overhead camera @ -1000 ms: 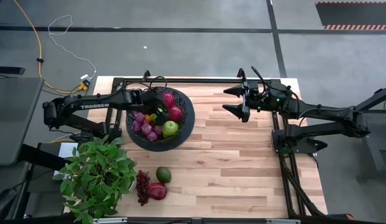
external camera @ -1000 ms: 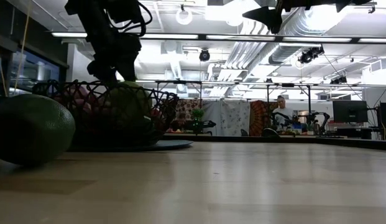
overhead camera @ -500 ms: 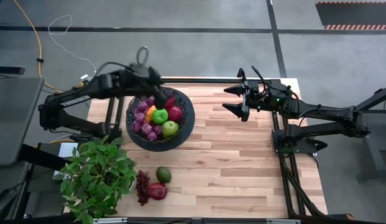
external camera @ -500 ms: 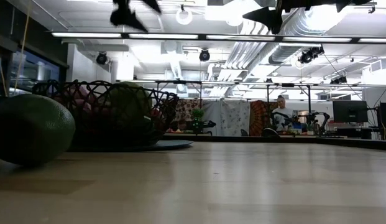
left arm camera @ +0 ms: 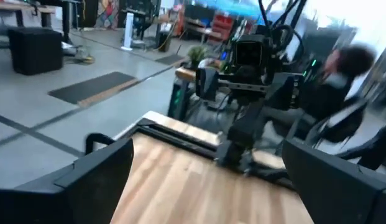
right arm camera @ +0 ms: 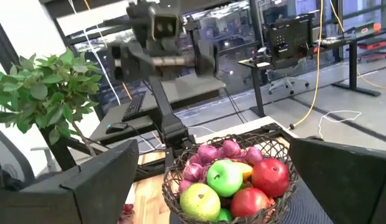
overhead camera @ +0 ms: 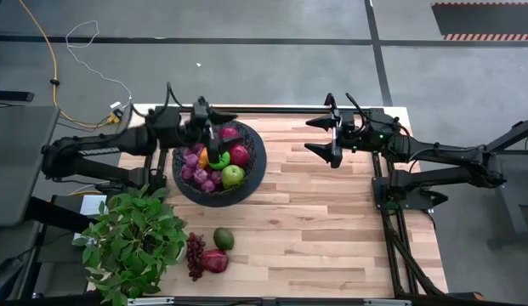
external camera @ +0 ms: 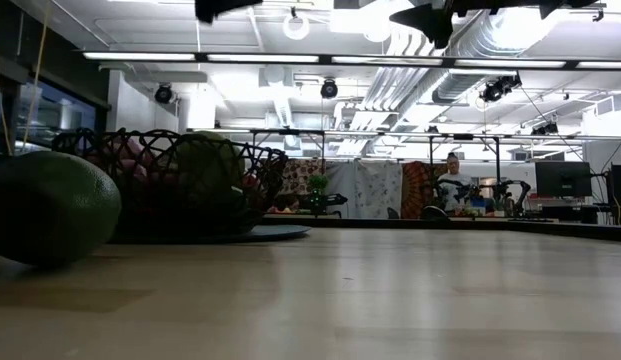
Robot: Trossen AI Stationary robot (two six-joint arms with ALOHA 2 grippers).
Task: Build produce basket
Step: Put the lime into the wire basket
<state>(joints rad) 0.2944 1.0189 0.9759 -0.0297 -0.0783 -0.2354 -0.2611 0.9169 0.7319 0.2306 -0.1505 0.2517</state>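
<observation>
The basket [overhead camera: 218, 167] sits on the wooden surface [overhead camera: 332, 221] toward the left arm's side, already loaded with purple onions [overhead camera: 195, 168], two green apples [overhead camera: 233, 175], red pomegranates [overhead camera: 239, 154] and a yellow-orange pepper [overhead camera: 204, 156]. Left gripper [overhead camera: 214, 134] hangs above the basket's far rim, fingers spread wide, holding nothing. Right gripper [overhead camera: 321, 137] waits well apart over the far right of the surface, fingers wide open and empty too. An avocado [overhead camera: 223, 238], a dark red grape bunch [overhead camera: 195, 253] and another pomegranate [overhead camera: 215, 261] lie near the potted plant [overhead camera: 132, 242], outside the basket.
</observation>
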